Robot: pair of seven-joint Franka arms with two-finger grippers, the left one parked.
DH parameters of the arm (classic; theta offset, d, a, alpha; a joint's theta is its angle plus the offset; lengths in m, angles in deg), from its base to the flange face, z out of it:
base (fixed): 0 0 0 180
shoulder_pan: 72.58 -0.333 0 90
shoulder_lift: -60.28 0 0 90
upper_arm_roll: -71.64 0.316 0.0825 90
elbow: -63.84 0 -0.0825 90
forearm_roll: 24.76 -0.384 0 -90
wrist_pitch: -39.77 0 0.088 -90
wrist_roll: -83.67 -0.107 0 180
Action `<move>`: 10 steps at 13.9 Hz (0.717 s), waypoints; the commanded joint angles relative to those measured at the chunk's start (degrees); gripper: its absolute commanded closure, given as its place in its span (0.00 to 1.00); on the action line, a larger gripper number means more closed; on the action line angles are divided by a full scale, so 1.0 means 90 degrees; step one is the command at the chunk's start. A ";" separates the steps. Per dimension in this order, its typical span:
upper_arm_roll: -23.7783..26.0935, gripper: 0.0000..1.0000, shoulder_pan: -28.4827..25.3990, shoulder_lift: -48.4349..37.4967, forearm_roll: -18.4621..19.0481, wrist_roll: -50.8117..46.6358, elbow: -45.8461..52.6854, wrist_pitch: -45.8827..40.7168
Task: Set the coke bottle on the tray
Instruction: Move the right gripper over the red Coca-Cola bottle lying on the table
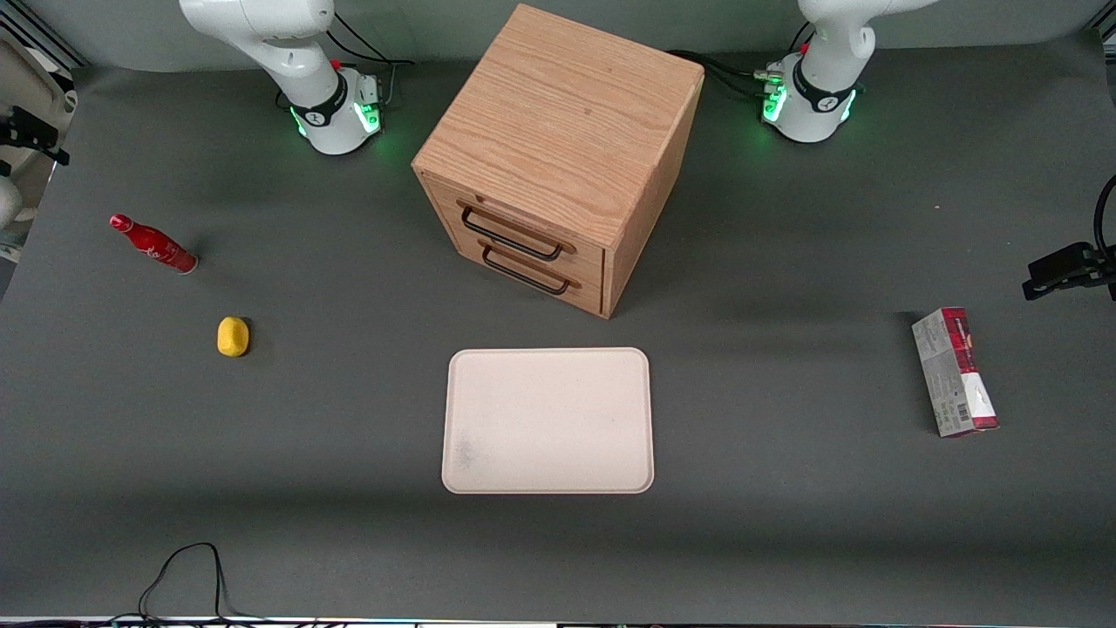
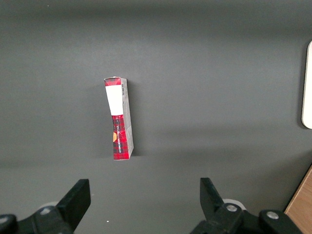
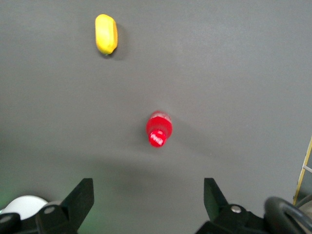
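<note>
The coke bottle [image 1: 153, 244] is small and red with a red cap. It stands upright on the dark table toward the working arm's end. The right wrist view shows it from above, cap up [image 3: 158, 129]. The tray [image 1: 547, 420] is a large, pale beige-pink rectangle that lies flat in front of the drawer cabinet, nearer to the front camera. My right gripper [image 3: 148, 182] shows in the right wrist view and at the left edge of the front view. It is open and empty, high above the table, and the bottle stands below it, apart from the fingers.
A wooden two-drawer cabinet [image 1: 558, 157] stands mid-table. A yellow lemon-like object [image 1: 233, 337] lies near the bottle, nearer to the front camera, and also shows in the right wrist view [image 3: 106, 33]. A red-and-grey carton [image 1: 955, 371] lies toward the parked arm's end. A black cable [image 1: 187, 571] loops at the front edge.
</note>
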State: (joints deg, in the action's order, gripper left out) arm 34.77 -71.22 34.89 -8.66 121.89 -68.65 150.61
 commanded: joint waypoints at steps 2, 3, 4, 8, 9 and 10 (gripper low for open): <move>-0.0034 0.00 -0.0101 0.0721 0.0036 -0.0330 -0.0112 0.0652; -0.0043 0.00 -0.0101 0.0780 0.0027 -0.0330 -0.0267 0.0866; -0.0053 0.00 -0.0092 0.0838 0.0026 -0.0398 -0.0424 0.1120; -0.0199 0.00 -0.0101 0.1102 0.0026 -0.0438 -0.0766 0.1658; -0.0287 0.00 -0.0092 0.1122 0.0026 -0.0419 -0.0960 0.1920; -0.0355 0.00 -0.0101 0.1161 0.0026 -0.0399 -0.1117 0.2165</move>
State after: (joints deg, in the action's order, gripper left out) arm 33.16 -71.58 45.10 -8.68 119.24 -76.06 166.13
